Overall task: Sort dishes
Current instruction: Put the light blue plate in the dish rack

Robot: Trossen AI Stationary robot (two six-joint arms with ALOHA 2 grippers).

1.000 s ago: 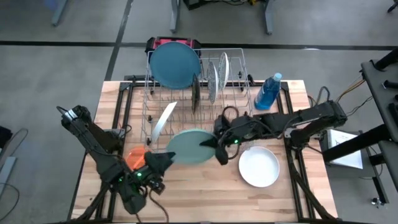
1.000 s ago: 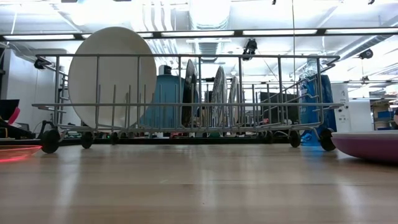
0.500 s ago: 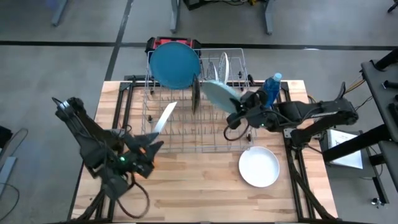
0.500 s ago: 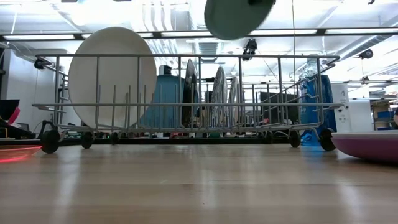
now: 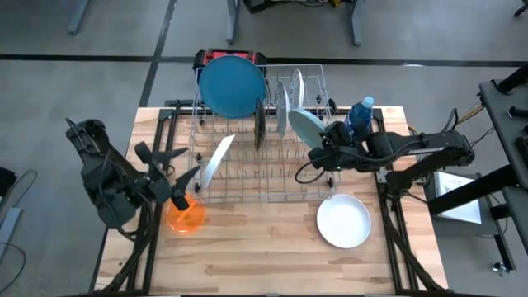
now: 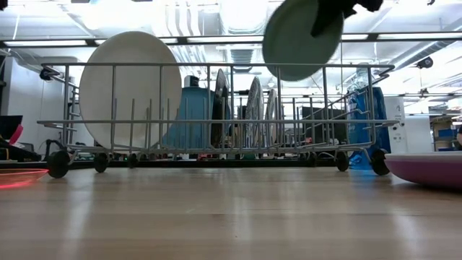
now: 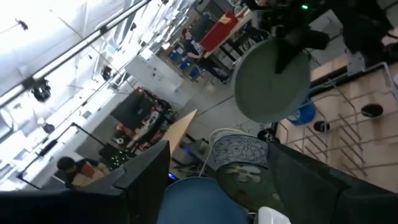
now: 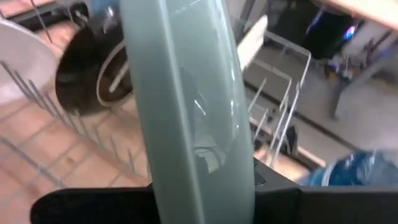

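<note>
Teal-green plate pinched in right end effector above wire rack, left end effector spread.

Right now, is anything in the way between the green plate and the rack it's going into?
Nothing visible blocks it. The right hand holds the green plate above the wire rack, at its right end. Under it are open slots; the nearest standing plates are just to one side, so it could brush them.

wire rack (blue bottle beside)
</note>
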